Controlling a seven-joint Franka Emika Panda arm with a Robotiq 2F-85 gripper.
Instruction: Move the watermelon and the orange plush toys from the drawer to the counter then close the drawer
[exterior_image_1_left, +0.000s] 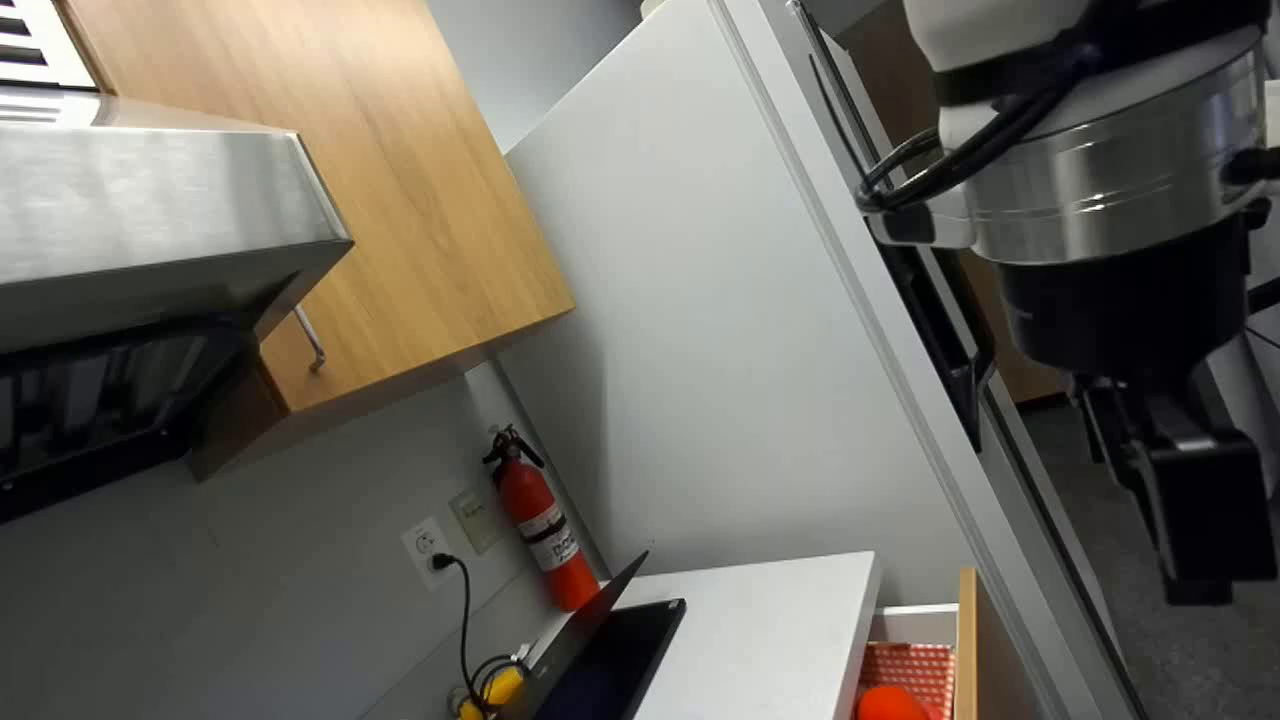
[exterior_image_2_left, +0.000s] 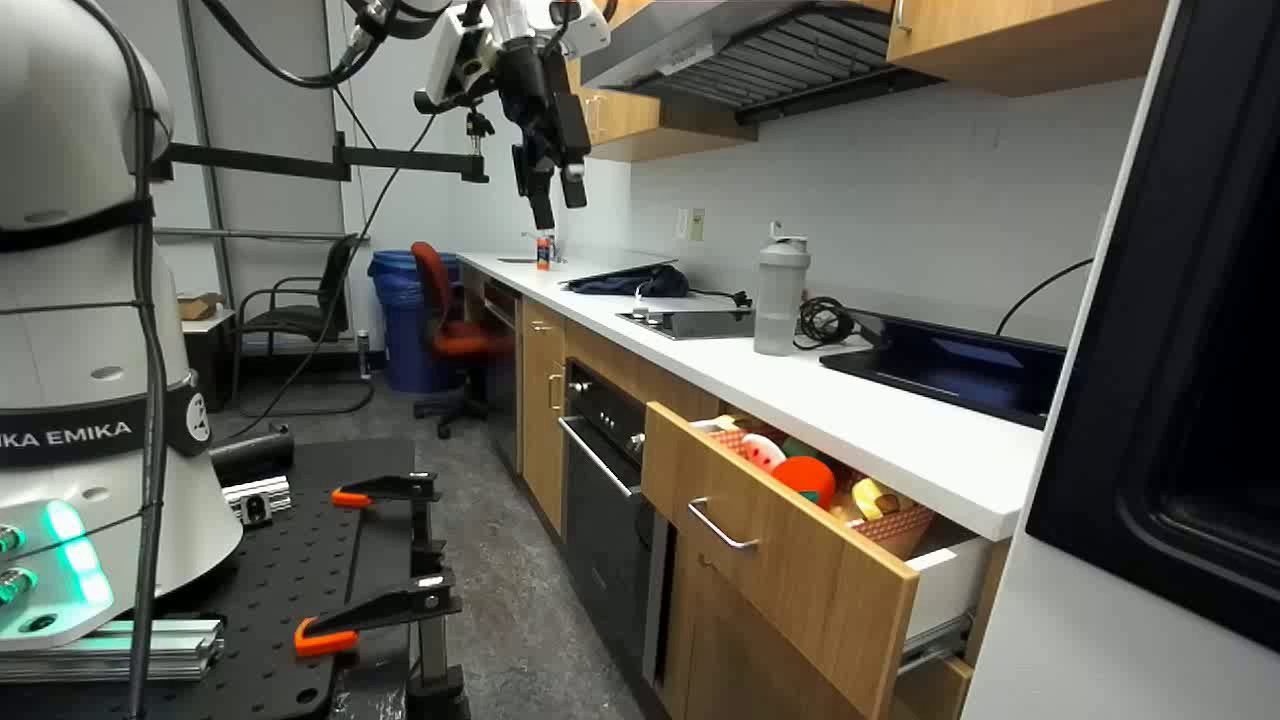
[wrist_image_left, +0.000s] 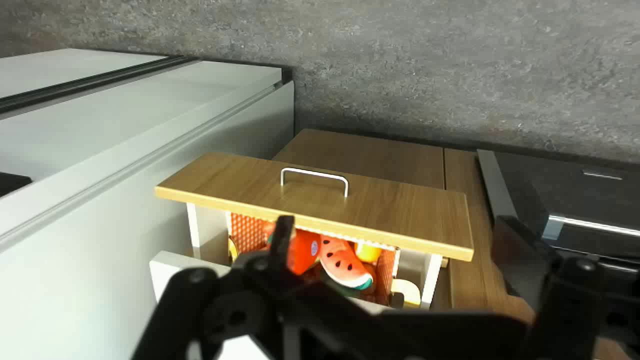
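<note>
The drawer (exterior_image_2_left: 780, 560) is pulled out, with a wood front, a metal handle and white sides. Inside it, a basket with red checks holds the toys. The watermelon (wrist_image_left: 345, 265) is a red slice with black seeds and a white and green rind; it lies beside the round red-orange plush toy (wrist_image_left: 303, 250). In an exterior view the watermelon (exterior_image_2_left: 763, 452) and the orange plush (exterior_image_2_left: 803, 478) peek over the drawer front. My gripper (exterior_image_2_left: 558, 205) hangs high above, apart from everything. In the wrist view the gripper (wrist_image_left: 400, 245) has its fingers wide apart, nothing between them. The counter (exterior_image_2_left: 780, 395) is white.
On the counter stand a grey shaker bottle (exterior_image_2_left: 780, 300), a dark blue tray (exterior_image_2_left: 950, 365) and a black cooktop panel (exterior_image_2_left: 700, 323). A white fridge (exterior_image_1_left: 740, 330) borders the drawer. Yellow toys (exterior_image_2_left: 872, 498) share the basket. A range hood (exterior_image_1_left: 160, 200) juts out overhead.
</note>
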